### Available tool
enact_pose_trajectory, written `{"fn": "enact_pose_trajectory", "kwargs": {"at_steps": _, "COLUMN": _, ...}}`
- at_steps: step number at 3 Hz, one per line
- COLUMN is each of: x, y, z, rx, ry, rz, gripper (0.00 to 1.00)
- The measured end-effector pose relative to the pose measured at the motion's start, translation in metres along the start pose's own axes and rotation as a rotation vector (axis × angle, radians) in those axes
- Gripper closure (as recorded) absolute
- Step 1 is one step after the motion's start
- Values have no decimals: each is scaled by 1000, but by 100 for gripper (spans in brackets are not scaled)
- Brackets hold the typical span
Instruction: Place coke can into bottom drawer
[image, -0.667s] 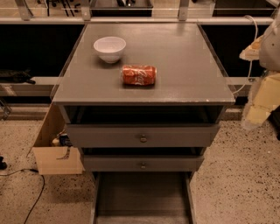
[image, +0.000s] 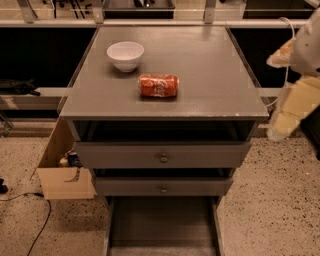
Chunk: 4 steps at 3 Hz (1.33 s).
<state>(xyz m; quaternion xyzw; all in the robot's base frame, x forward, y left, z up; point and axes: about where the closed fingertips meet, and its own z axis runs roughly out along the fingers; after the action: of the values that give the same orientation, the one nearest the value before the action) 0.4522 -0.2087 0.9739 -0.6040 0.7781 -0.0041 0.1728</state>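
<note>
**Coke can (image: 158, 85) lying on the cabinet top, gripper well apart at the right**

The gripper (image: 284, 121) hung at the right edge of the view, at the end of a pale cream arm (image: 301, 97). It was beside the right side of the cabinet, higher than the cabinet top (image: 215, 75) and above the speckled floor (image: 272, 200). It was spread wide open. It touched neither the cabinet nor the Coke can.

The Coke can lay on its side on the grey cabinet top, a little left of the middle and towards the front edge, with its length running left to right. The white bowl (image: 125, 55) stood upright behind it and to its left, near but not touching.

Under the top, the two upper drawers, the top drawer (image: 200, 155) and the middle drawer (image: 200, 186), each showed a small round knob at the centre of its front. Below them the bottom drawer (image: 162, 225) was pulled out towards the camera, showing its flat grey floor and low side walls.

A cardboard box (image: 62, 172) stood on the floor against the left side of the cabinet, and a black cable (image: 41, 222) ran across the floor in front of it.
</note>
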Motion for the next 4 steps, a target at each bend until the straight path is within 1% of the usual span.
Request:
{"fn": "enact_pose_trajectory", "kwargs": {"at_steps": 1, "x": -30, "y": -22, "z": 18, "rx": -61, "ry": -122, "rz": -21, "gripper": 0}}
{"fn": "enact_pose_trajectory", "kwargs": {"at_steps": 2, "x": -93, "y": -54, "z": 37, "rx": -128, "ry": -290, "rz": -91, "gripper": 0}}
{"fn": "enact_pose_trajectory", "kwargs": {"at_steps": 3, "x": -133, "y": -69, "z": 46, "rx": -158, "ry": -378, "rz": -134, "gripper": 0}}
{"fn": "enact_pose_trajectory", "kwargs": {"at_steps": 4, "x": -169, "y": -83, "z": 65, "rx": -186, "ry": -465, "rz": -117, "gripper": 0}}
